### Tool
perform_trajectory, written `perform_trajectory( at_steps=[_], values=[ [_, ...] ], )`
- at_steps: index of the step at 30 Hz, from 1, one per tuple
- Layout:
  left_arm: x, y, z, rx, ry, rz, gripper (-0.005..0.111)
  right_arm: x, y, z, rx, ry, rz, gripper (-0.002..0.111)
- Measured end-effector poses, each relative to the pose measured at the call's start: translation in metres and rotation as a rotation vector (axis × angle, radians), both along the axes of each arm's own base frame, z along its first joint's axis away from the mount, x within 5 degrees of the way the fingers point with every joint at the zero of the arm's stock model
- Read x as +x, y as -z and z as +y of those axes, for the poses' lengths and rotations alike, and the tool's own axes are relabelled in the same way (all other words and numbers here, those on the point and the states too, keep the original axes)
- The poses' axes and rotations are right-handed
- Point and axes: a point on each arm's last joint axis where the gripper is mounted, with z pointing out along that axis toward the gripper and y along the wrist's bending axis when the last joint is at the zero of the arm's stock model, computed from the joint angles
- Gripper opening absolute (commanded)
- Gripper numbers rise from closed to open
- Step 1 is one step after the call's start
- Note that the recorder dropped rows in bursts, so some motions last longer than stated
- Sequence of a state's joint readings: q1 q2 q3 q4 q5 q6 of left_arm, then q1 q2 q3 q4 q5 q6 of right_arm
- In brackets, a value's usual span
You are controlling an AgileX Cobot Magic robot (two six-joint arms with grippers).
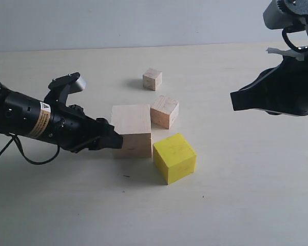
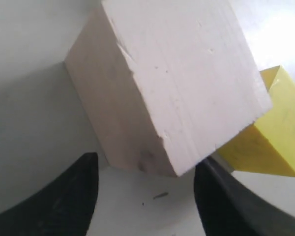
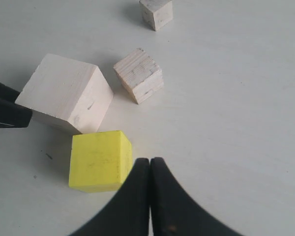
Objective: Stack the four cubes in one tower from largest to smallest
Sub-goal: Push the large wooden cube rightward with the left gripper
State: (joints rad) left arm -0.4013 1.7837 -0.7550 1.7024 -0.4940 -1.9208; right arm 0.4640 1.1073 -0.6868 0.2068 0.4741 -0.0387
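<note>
All four cubes rest apart on the table, none stacked. The large pale cube (image 1: 131,130) (image 2: 177,78) (image 3: 64,92) has the yellow cube (image 1: 174,157) (image 2: 270,142) (image 3: 99,161) close by its front right corner. Behind them lie the medium pale cube (image 1: 165,111) (image 3: 138,74) and the small pale cube (image 1: 152,79) (image 3: 156,12). My left gripper (image 1: 113,141) (image 2: 146,164) is open at the large cube's left side, its fingers (image 2: 78,196) spread about the near corner. My right gripper (image 1: 235,101) (image 3: 150,161) is shut and empty, hovering to the right of the cubes.
The pale tabletop (image 1: 236,205) stretches around the cubes, with a light wall (image 1: 143,20) behind. A black cable (image 1: 20,151) hangs from the left arm.
</note>
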Motion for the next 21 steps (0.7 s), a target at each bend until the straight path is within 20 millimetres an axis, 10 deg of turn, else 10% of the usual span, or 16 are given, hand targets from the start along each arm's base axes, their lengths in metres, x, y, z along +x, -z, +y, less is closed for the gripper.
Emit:
perform_trajectory(
  at_steps=[21],
  values=[
    [0.027, 0.009, -0.015, -0.037, 0.022, 0.009, 0.054, 0.0, 0.0, 0.0, 0.0, 0.0, 0.0, 0.0]
  ],
)
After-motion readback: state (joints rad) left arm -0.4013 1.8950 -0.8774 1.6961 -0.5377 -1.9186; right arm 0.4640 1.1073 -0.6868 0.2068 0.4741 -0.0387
